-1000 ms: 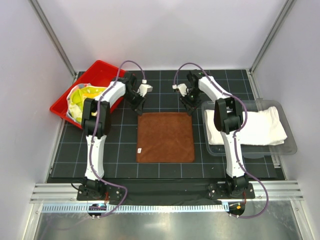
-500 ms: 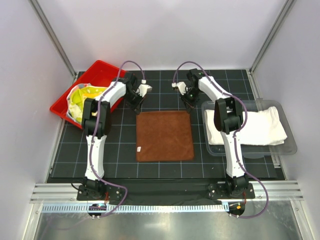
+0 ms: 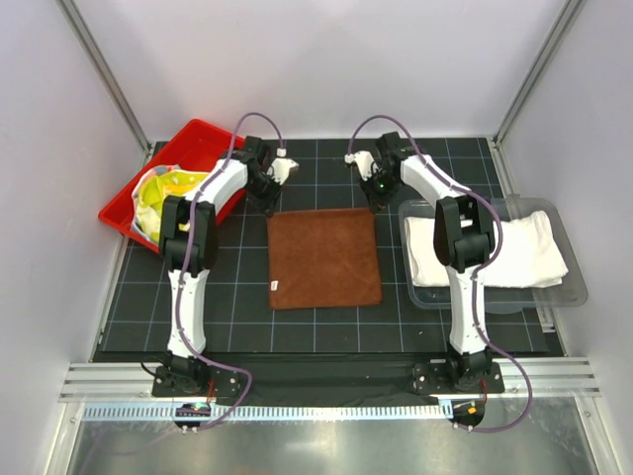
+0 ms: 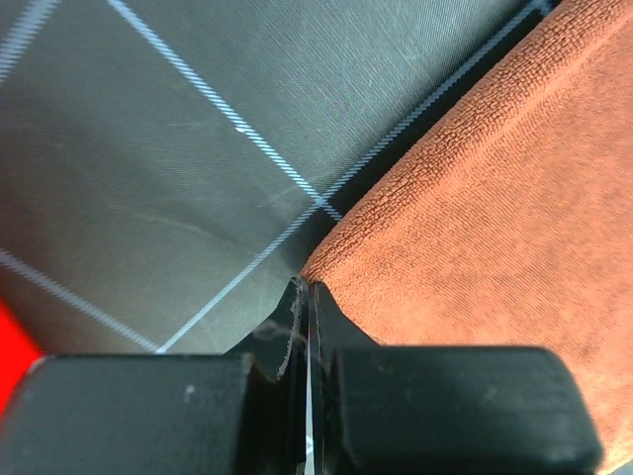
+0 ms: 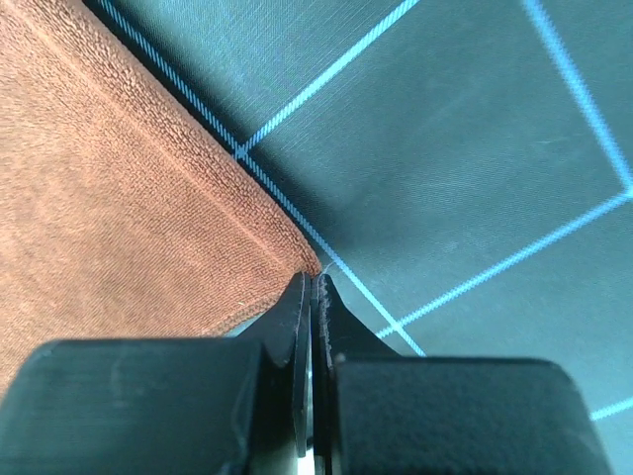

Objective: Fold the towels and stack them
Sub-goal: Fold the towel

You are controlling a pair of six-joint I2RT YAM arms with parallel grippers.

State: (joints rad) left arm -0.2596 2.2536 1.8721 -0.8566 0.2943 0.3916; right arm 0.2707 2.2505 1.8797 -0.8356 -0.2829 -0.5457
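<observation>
Top external gives you the whole layout. Your left arm [image 3: 186, 259] runs straight up from its base, bends at the elbow, slants in and away, then folds its wrist back toward the near edge; your right arm [image 3: 461, 259] mirrors it. That puts the left gripper [image 3: 269, 204] at the far left corner of the brown towel [image 3: 324, 259] and the right gripper [image 3: 375, 202] at the far right corner. The brown towel lies flat and square on the mat [image 3: 326, 332] between the arms, with a small tag [image 3: 276, 286] on its left edge. A white towel [image 3: 495, 252] lies folded in the bin [image 3: 579, 289] at the right, and a yellow-green towel [image 3: 161, 194] sits bunched in the tray [image 3: 198, 134] at the far left. Only this view shows you those two. From up here the wrists hide the jaws, so you cannot read the grip.

Left wrist fills that gap. You look down the black fingers [image 4: 346, 336], pressed together with only a hairline between them. The rounded towel corner comes right in to the tips and is pinched there. The cloth spreads up to the right, and gridded mat fills the left.

Right wrist gives you the mirror picture. The fingers [image 5: 282, 332] are pressed together the same way, and the towel corner narrows to a point that ends between their tips. Cloth lies to the left, mat to the right.
</observation>
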